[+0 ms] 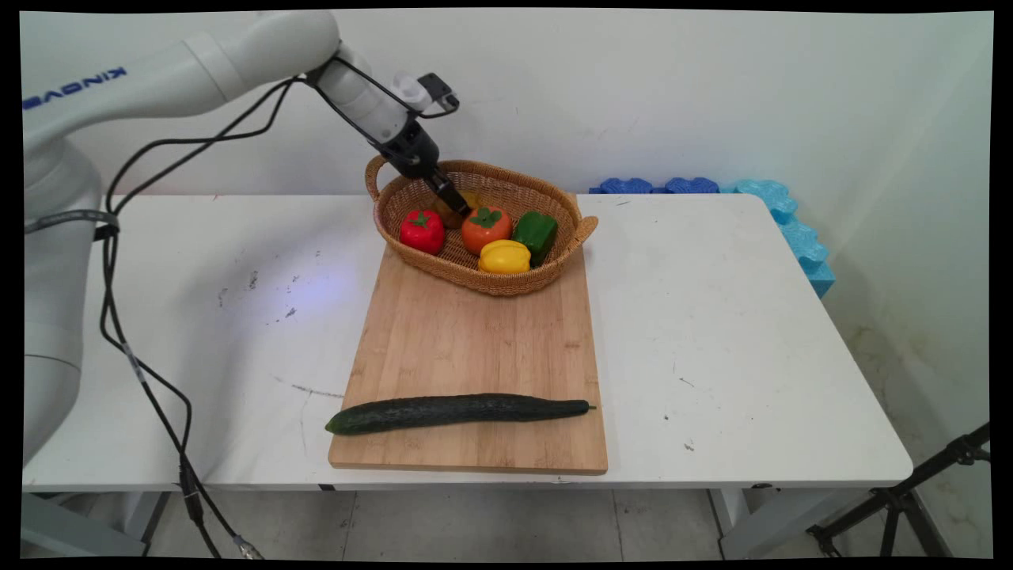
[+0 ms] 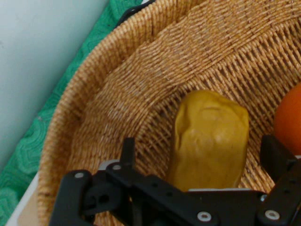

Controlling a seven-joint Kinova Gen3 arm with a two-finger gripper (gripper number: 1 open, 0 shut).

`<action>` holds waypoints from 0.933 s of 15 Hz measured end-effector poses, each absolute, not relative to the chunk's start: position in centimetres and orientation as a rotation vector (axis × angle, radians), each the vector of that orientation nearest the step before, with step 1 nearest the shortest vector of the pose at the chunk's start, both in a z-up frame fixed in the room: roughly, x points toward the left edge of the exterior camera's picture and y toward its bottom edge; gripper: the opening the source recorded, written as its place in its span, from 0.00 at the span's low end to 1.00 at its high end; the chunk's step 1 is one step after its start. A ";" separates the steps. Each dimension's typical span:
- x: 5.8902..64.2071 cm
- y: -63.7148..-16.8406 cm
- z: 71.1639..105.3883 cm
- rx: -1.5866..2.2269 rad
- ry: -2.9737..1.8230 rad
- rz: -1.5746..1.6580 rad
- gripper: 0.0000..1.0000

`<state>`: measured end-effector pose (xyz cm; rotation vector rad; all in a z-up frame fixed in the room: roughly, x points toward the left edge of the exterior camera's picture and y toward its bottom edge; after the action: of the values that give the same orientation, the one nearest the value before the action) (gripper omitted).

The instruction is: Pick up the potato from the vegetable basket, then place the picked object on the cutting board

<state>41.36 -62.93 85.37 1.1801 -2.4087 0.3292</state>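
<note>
A long dark green cucumber (image 1: 459, 412) lies across the near end of a wooden cutting board (image 1: 475, 340) on the white bench (image 1: 712, 332), its blunt end overhanging the board's left edge. At the board's far end stands an oval wicker basket (image 1: 491, 283) with a handle at each end. In it lie a yellow pepper (image 1: 504, 256) nearest, a red tomato-like piece (image 1: 422, 230) to the left, an orange one with a green top (image 1: 486, 227) in the middle and a green pepper (image 1: 536, 232) to the right. Behind these, toward the basket's far left wall, sits a mustard-yellow piece (image 2: 211, 141), mostly hidden in the main view. The gripper (image 2: 202, 155) reaches down into the basket from the upper left; its fingers (image 2: 128, 151) stand wide apart on either side of that mustard-yellow piece, and whether they touch it cannot be told. Beyond the bench's far right corner, blue foam mats (image 1: 783, 214) lean along the wall.
</note>
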 end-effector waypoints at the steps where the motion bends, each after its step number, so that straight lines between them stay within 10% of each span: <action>1: 41.2 -63.3 85.0 1.171 -2.415 0.320 1.00; 5: 40.7 -64.3 83.9 1.137 -2.442 0.294 1.00; 6: 40.7 -64.5 83.7 1.129 -2.448 0.290 0.00; 14: 40.4 -64.7 84.0 1.091 -2.454 0.295 0.00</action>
<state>40.38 -64.74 83.98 1.0909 -2.4543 0.2945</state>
